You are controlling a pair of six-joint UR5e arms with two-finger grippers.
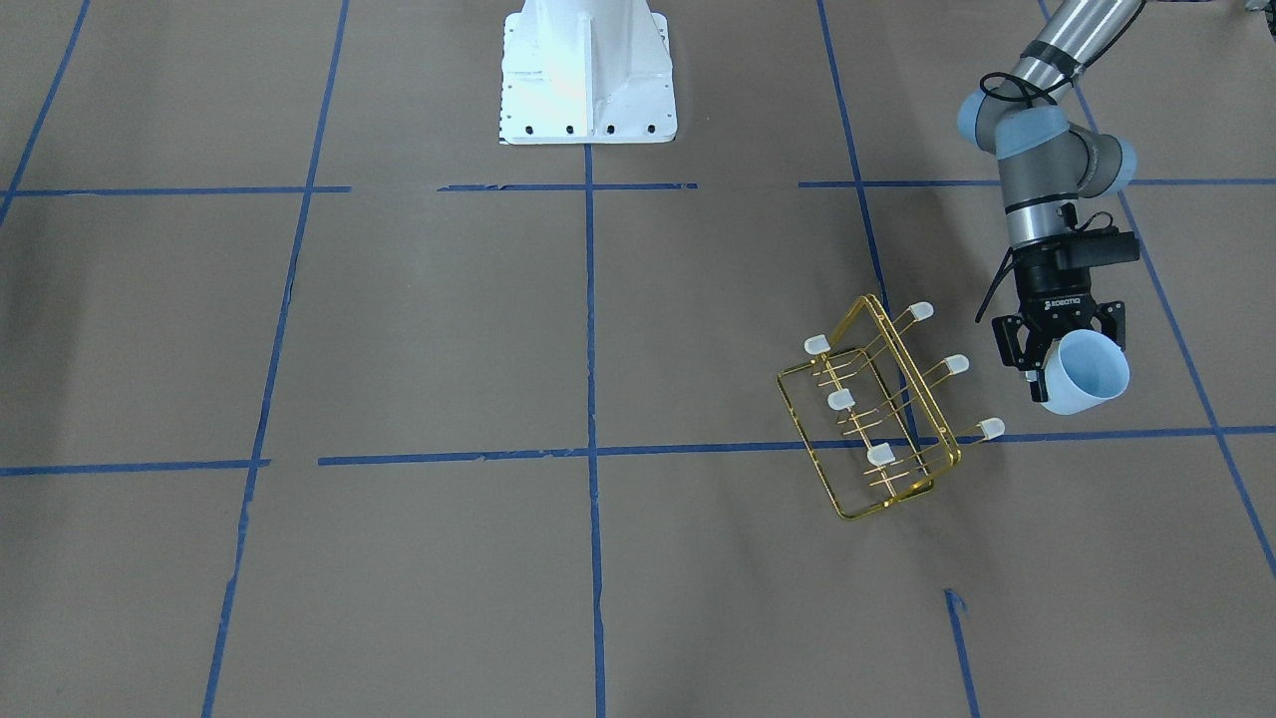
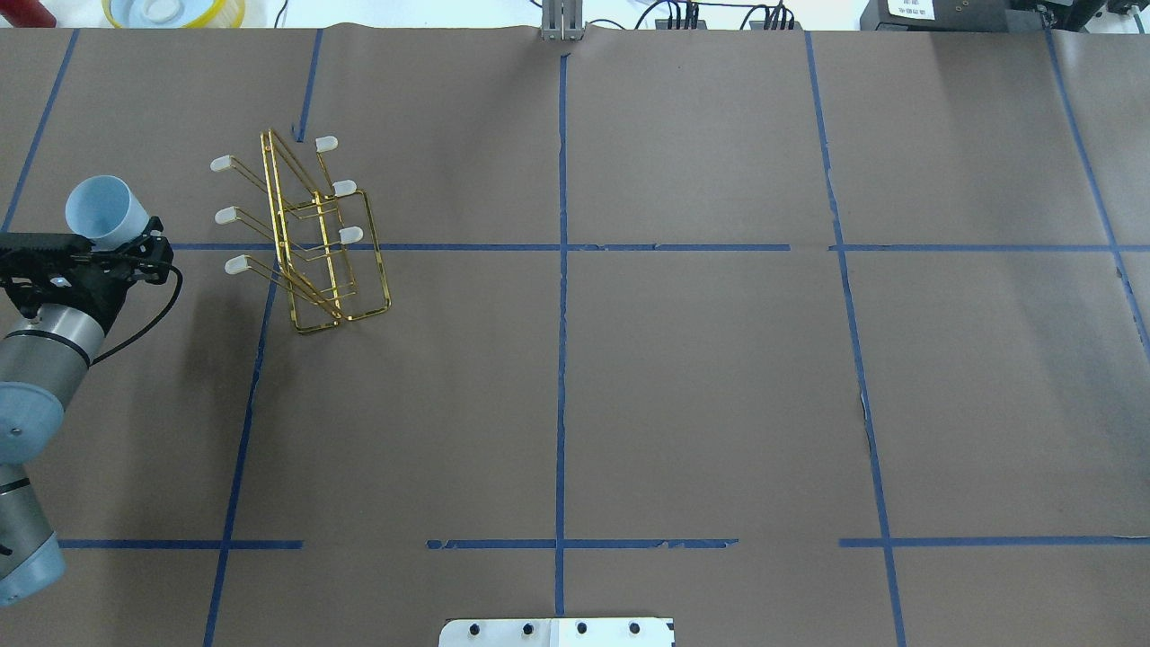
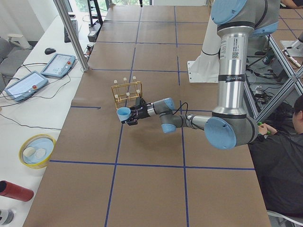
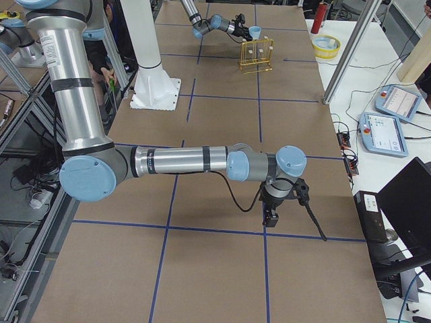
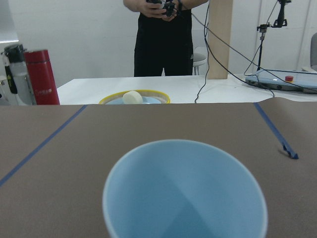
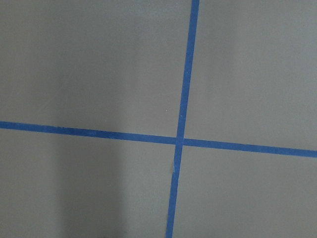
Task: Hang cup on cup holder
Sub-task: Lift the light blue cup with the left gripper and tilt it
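Observation:
The cup is pale blue and smooth, held clear of the table in my left gripper, which is shut on its base with the mouth pointing away from the wrist. It fills the bottom of the left wrist view. The gold wire cup holder stands on the brown table, its white-capped prongs angled up toward the cup, a short gap apart. In the overhead view the cup is left of the holder. My right gripper hangs low over the table far from both; it is open.
The white robot base stands at the table's middle edge. A yellow-rimmed bowl and a red bottle sit on the white side table beyond the left end, where a person stands. Blue tape lines cross the table.

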